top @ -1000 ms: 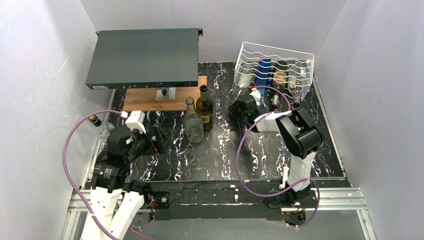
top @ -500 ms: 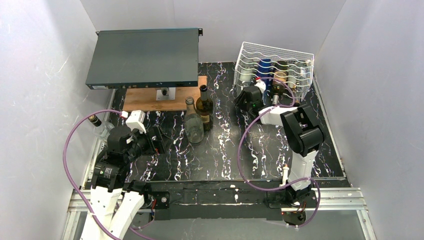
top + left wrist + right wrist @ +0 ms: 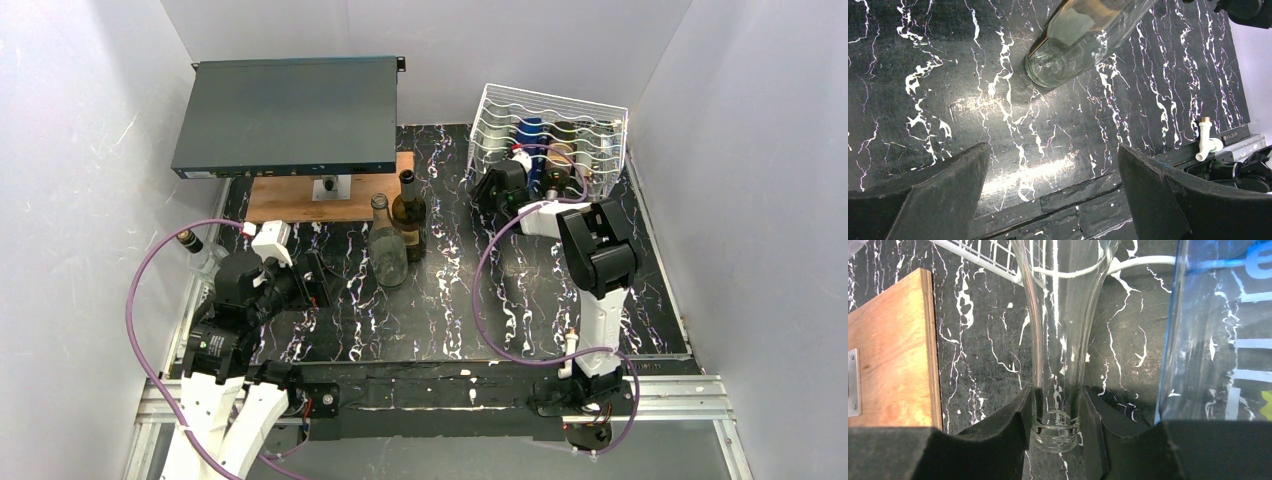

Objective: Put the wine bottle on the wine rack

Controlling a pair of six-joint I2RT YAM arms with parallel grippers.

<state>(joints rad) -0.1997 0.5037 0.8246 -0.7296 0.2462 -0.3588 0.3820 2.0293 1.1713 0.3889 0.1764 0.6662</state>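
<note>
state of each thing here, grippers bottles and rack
wine rack, holding several bottles
wine bottle, clear, lying, body in the rack
blue bottle, lying in the rack beside it
right gripper, fingers shut on the wine bottle's neck
left gripper, fingers wide open, empty
dark bottle, upright on table
glass bottle, upright on table

- Wine rack stood at far right corner of table.
- Stored bottles lay side by side in rack.
- My right claw sat at rack's front left end. Neck of held bottle lay between its fingers, body running on under rack wire.
- Neighbour bottle lay just right of held bottle.
- Wooden board lay at far left of table, with flat box raised above it on stand.
- Two bottles stood upright mid-table, just in front of board's right end: rear bottle behind and to the right of front bottle.
- My left claw hung at near left, front bottle's base ahead of it.
</note>
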